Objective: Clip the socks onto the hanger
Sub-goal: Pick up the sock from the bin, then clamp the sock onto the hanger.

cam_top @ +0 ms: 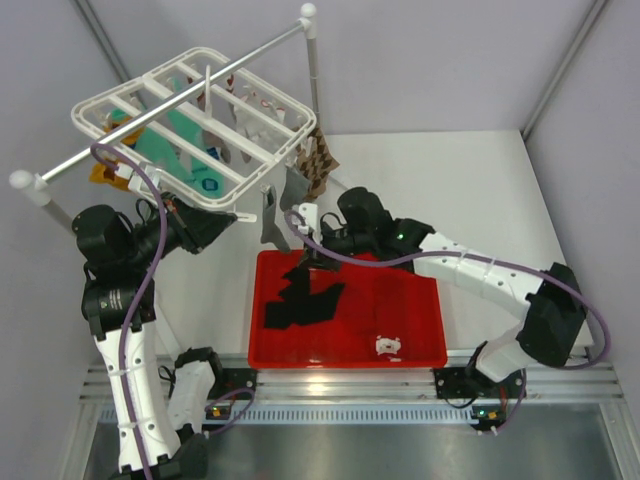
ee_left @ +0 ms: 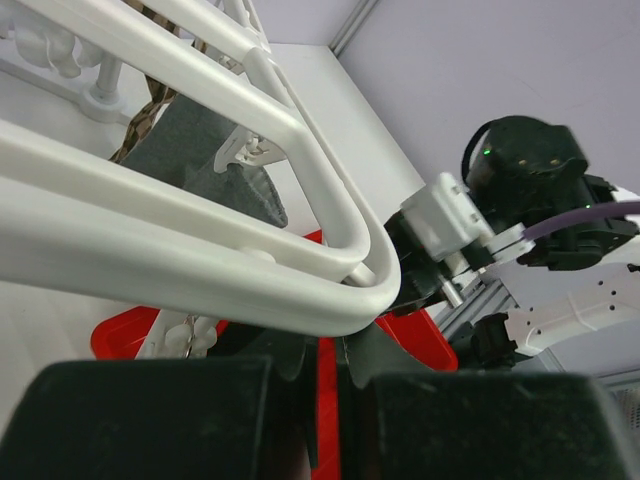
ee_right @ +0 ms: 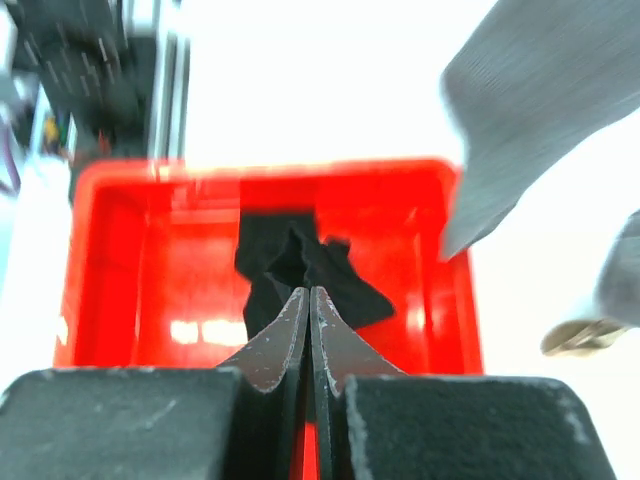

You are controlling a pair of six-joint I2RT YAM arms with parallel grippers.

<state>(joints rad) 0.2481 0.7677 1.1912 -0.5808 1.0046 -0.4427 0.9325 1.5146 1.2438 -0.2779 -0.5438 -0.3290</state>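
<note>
The white slatted hanger point(cam_top: 140, 80) hangs from the rail at upper left; its corner bar point(ee_left: 200, 280) fills the left wrist view. My left gripper point(cam_top: 230, 220) sits just under its front corner. Its jaws point(ee_left: 330, 365) are shut with nothing between them. A black sock point(cam_top: 300, 295) lies bunched in the red tray point(cam_top: 420, 355). My right gripper point(cam_top: 303, 262) hovers over the tray's far end, shut on a black sock point(ee_right: 300, 260), which hangs from its tips. I cannot make out any dark red socks.
Grey socks point(cam_top: 272, 215) hang from the hanger's front clips and show in both wrist views point(ee_left: 200, 150) point(ee_right: 540, 110). A brown patterned sock point(cam_top: 318, 165) and a teal sock point(cam_top: 190, 150) also hang. The metal rail point(cam_top: 160, 110) crosses the hanger. A small white item point(cam_top: 388, 345) lies in the tray.
</note>
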